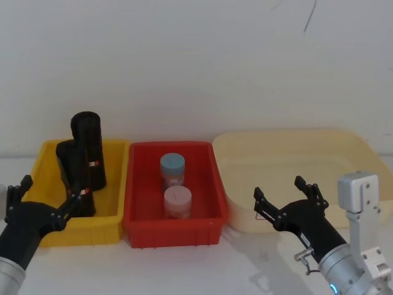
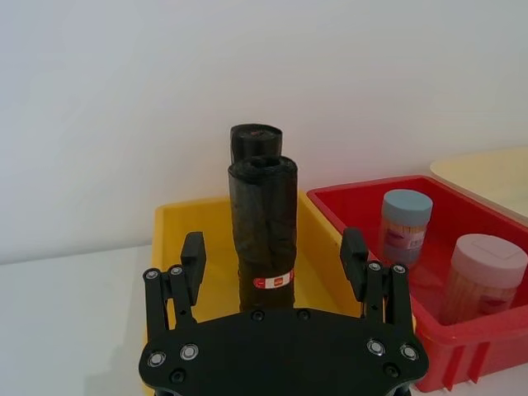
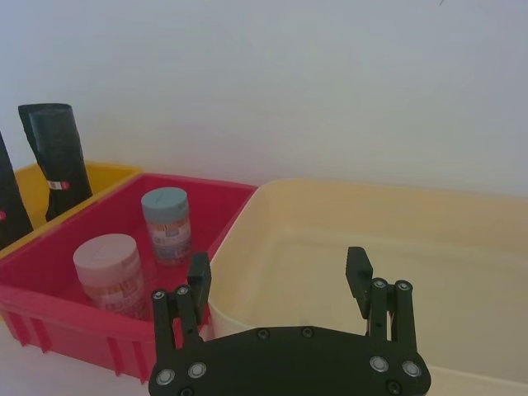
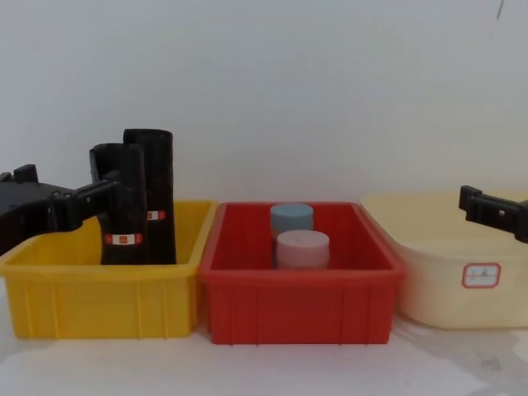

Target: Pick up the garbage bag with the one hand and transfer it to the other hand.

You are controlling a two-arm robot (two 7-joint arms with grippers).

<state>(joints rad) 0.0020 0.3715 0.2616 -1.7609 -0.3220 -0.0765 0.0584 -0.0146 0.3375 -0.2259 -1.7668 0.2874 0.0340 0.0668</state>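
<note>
White wall (image 2: 124,99), garbage bag (image 2: 264,223) upright in yellow bin (image 2: 167,216), before spread left end effector (image 2: 273,239), right end effector (image 3: 277,257) spread

Red bin (image 1: 174,230) on white worktop (image 1: 184,270). Inside red bin: blue-grey jar (image 1: 172,167) at far end, pale pink jar (image 1: 177,201) just nearer, both upright. Yellow bin (image 1: 86,232) just left of red bin. Cream tub (image 1: 295,153) just right of it, white label (image 4: 482,275) on tub front.

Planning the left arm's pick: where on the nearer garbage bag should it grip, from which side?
Grip the garbage bag above its label band, probably level from the robot's side: it stands upright, the yellow bin walls its base, another roll stands behind.
</note>
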